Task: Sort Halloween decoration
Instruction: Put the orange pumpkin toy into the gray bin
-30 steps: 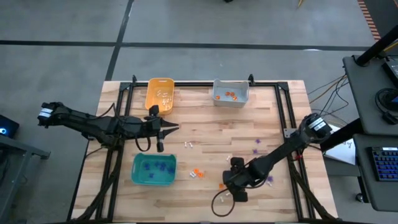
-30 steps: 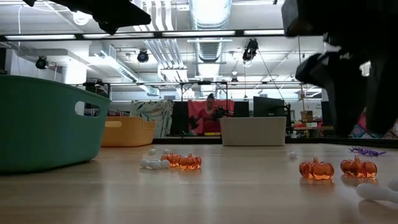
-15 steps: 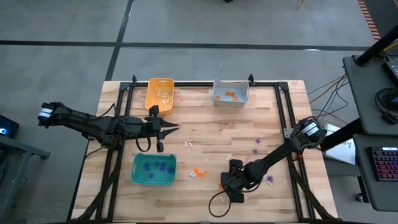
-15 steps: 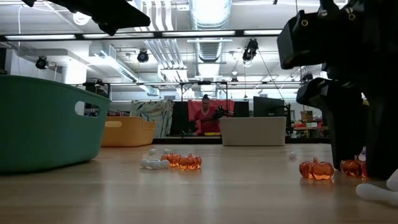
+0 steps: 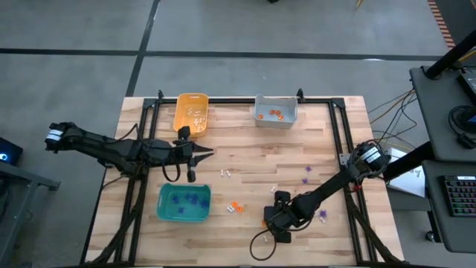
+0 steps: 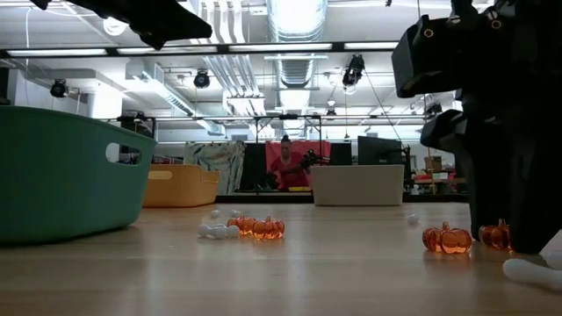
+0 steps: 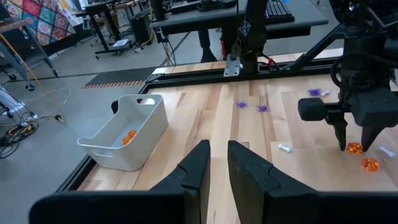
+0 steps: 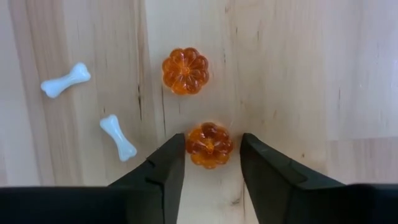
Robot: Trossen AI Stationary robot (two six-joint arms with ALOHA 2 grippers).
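Bins: three on the table, a yellow-orange bin (image 5: 190, 113), a grey bin (image 5: 276, 112), a teal bin (image 5: 184, 203).
Orange pumpkins by the right arm: two, one pumpkin (image 8: 209, 145) between the fingers, another pumpkin (image 8: 185, 71) just beyond.
White bones: two beside those, one bone (image 8: 64, 79) and a second bone (image 8: 118, 136).
Robot arms: two.
People in the room behind: one person (image 6: 287, 165).

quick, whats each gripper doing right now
Left gripper: nearly closed, holding nothing, hanging above the table.
Right gripper: open, fingers either side of an orange pumpkin on the table, not yet gripping it.
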